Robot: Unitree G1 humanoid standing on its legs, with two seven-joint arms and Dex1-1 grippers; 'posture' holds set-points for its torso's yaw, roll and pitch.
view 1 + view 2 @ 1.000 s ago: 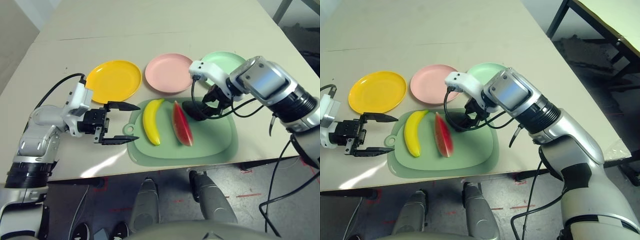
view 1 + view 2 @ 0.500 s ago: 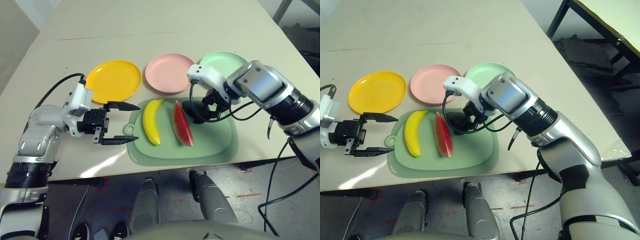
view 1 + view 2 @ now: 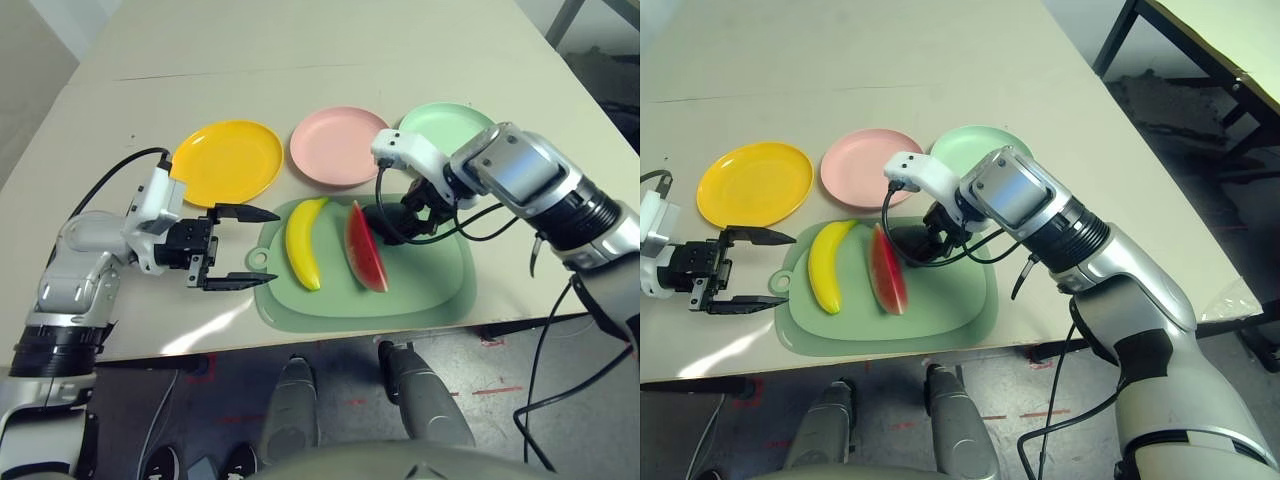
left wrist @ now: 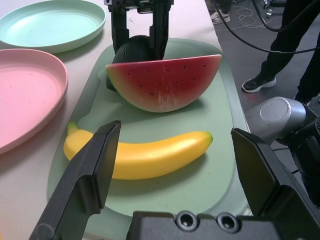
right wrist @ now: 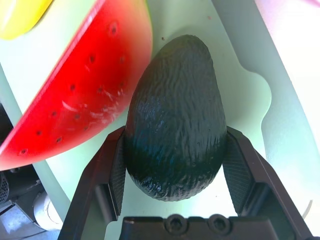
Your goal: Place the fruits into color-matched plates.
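Banana (image 3: 304, 243): plain yellow. Watermelon wedge (image 3: 363, 247): red flesh speckled with small dark seeds, fading to a pale band at a green rind. Avocado (image 5: 175, 117): very dark green, finely wrinkled texture. Plates: yellow-orange plate (image 3: 226, 161), pink plate (image 3: 338, 145), mint green plate (image 3: 447, 121). Cutting mat (image 3: 420, 290): pale green. Table (image 3: 300, 70): beige. Gripper fingers (image 4: 90, 175): black.

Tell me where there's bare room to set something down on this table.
All three round plastic plates, yellow-orange, pink and mint green, sit bare, as does the beige tabletop behind them. The pale green cutting mat is crowded left, free near its right edge.
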